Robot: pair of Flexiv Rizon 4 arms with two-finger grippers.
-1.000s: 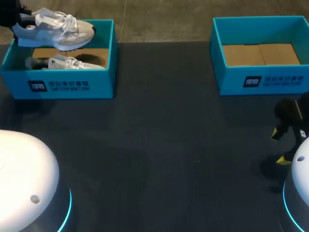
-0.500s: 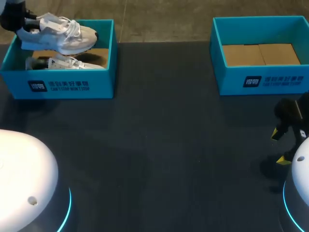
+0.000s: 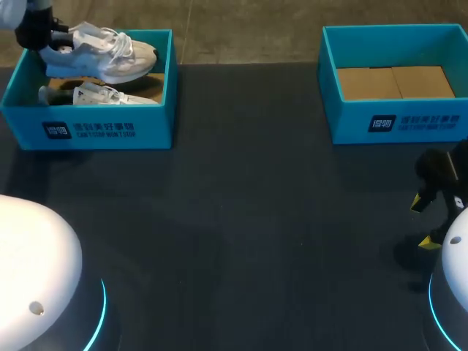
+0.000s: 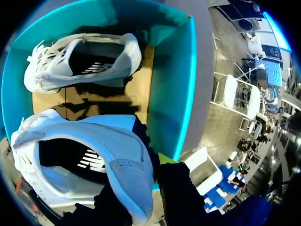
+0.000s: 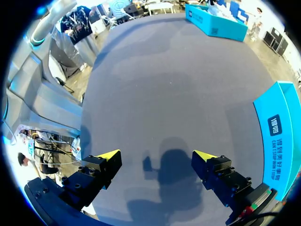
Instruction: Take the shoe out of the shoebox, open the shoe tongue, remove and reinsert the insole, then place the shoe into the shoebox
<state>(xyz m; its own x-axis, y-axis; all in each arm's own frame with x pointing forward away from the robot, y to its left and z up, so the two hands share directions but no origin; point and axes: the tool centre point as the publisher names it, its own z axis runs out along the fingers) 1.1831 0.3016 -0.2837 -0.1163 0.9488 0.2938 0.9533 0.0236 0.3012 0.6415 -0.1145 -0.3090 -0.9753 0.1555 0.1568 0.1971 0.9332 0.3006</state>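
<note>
At the near right edge of the surface (image 3: 256, 219), the right gripper (image 3: 422, 221) hangs well above the dark top. Its fingers stand wide apart and hold nothing; the right wrist view shows only bare surface between the yellow tips. Farther back on the right, the right shoebox (image 3: 398, 121) sits open, with a cardboard floor. At the far left stands the left shoebox (image 3: 95, 128), also open. A second shoe (image 3: 99, 95) lies on its cardboard floor near the front wall. Above the far half of this box, the left gripper (image 3: 38, 34) is clamped on the heel of the white shoe (image 3: 102, 58). The shoe is clear of the rim, sole down, toe pointing right.
</note>
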